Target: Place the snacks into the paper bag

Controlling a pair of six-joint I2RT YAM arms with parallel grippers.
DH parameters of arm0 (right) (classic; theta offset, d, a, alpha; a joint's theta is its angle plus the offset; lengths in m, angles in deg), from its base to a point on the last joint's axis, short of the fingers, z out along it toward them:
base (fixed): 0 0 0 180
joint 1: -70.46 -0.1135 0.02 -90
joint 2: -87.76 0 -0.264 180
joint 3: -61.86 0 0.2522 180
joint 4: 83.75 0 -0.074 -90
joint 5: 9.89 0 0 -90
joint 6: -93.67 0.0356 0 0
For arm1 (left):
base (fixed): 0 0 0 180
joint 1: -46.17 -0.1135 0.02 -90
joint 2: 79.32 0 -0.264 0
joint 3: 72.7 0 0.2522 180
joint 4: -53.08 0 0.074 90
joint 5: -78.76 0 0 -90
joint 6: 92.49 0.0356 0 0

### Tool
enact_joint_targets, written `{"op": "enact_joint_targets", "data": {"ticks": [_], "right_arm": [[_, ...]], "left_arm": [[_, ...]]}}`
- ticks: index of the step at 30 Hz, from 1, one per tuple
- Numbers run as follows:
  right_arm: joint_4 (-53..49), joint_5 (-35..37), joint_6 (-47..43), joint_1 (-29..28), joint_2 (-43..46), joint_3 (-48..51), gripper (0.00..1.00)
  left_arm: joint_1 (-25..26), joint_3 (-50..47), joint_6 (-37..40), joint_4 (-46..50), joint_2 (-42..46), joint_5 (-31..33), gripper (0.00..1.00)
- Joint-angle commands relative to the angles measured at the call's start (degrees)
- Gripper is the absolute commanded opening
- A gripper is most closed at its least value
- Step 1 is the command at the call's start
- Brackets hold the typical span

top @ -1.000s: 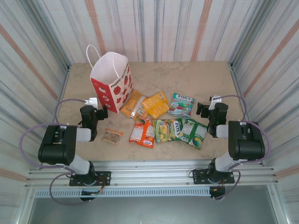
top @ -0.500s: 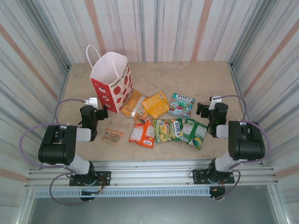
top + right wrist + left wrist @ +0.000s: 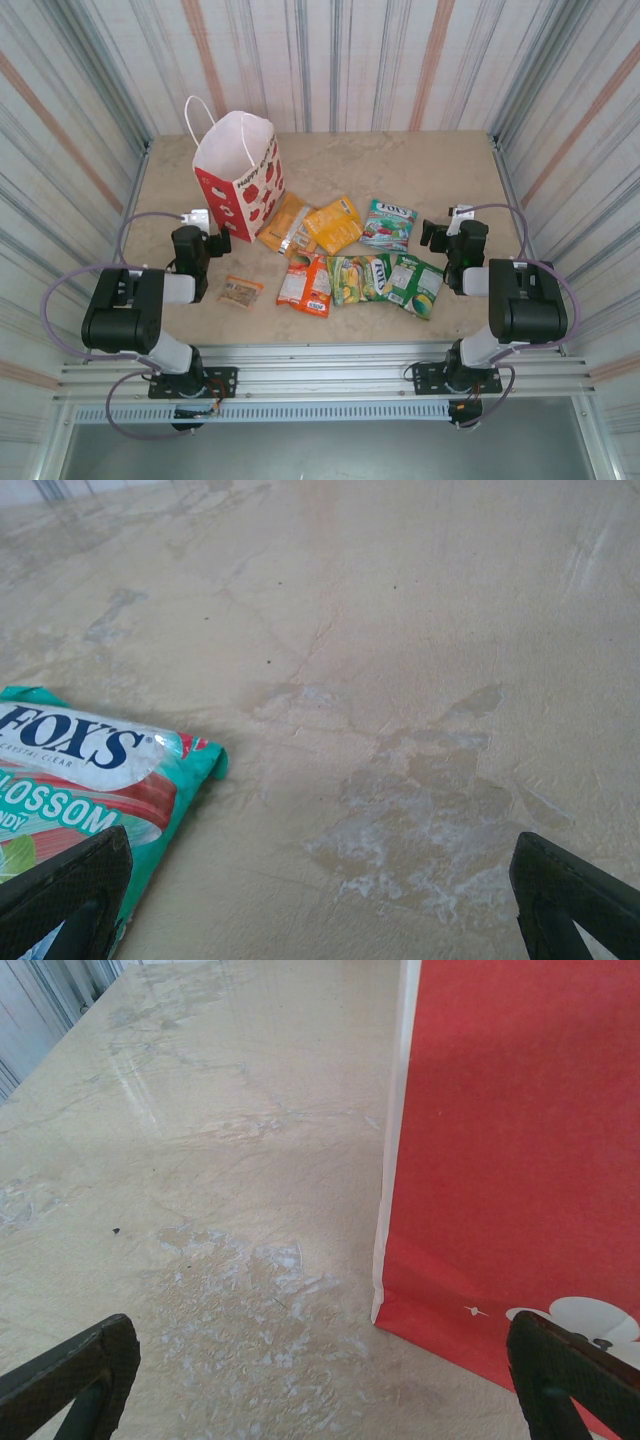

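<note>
A beige, marble-patterned table (image 3: 400, 165) fills the middle of the enclosure. Walls hung with vertical stripes of grey, white and faded red close it in at the back (image 3: 350, 60), on the left (image 3: 60, 150) and on the right (image 3: 590, 130). Silver metal rails (image 3: 320, 385) run along the table's near edge, and a dull grey surface (image 3: 320, 450) lies below them. Up close, the tabletop shows fine veins, small dark specks and whitish, scuffed patches (image 3: 240, 1300) (image 3: 420, 840). Soft, even light falls from above, leaving pale glare (image 3: 140, 1070) on the polished surface.

Overhead view, two low wrist close-ups
</note>
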Motion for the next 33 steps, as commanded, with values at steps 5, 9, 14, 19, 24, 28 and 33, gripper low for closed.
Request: {"op": "enact_joint_targets", "data": {"ticks": [5,9,14,19,24,28,33], "right_arm": [[0.9,0.7,-0.3,-0.3,0.1,-0.8,0.99],[0.6,0.8,-0.4,-0.4,1.4,-0.7,0.99],[-23.0,1.3,0.8,-0.5,12.4,-8.4,0.99],[-45.3,1.3,8.3,-0.8,22.8,-17.6,0.99],[-64.2,-4.3,16.2,-1.6,29.0,-27.0,0.99],[-75.1,-8.2,19.6,-4.1,31.1,-30.7,0.99],[-83.9,-11.7,19.7,-6.4,31.6,-30.9,0.99]], "left_arm": [[-0.1,0.9,0.4,-0.7,0.9,-0.4,0.99],[0.0,0.3,0.5,0.2,3.5,-0.3,0.99],[0.4,3.2,-2.2,17.7,16.6,0.0,0.99],[3.4,8.1,-5.3,37.5,31.8,-0.8,0.92],[4.9,16.1,-8.2,57.4,39.9,-8.4,0.84],[5.0,20.4,-10.3,67.4,41.9,-19.5,0.81],[5.0,21.7,-15.5,72.1,42.0,-33.1,0.72]]}}
